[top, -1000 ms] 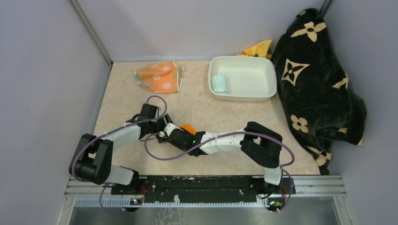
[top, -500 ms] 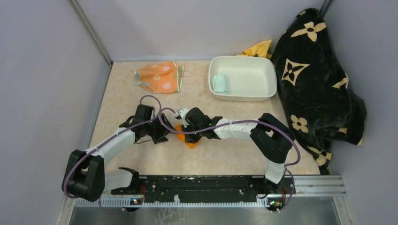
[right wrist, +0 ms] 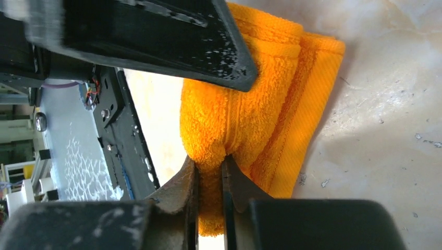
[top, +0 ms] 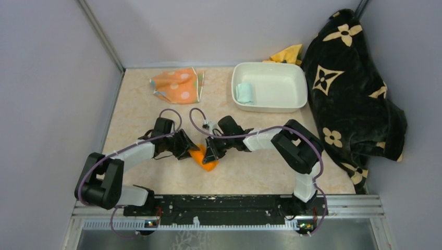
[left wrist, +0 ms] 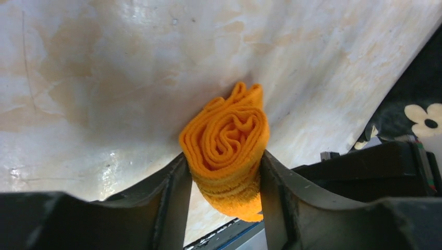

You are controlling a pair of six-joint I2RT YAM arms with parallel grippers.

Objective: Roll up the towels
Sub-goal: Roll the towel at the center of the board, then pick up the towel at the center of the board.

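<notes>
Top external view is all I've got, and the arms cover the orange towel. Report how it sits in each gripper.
Observer: The left wrist view shows the orange towel end-on, wound in a spiral, with the left gripper pressing both its sides.
Operator: Now the right one.
Observer: The right gripper is pinched shut on a fold at the roll's end.
Operator: Check for loose cloth.
Observer: One ribbed edge lies flat on the table beside the roll.
</notes>
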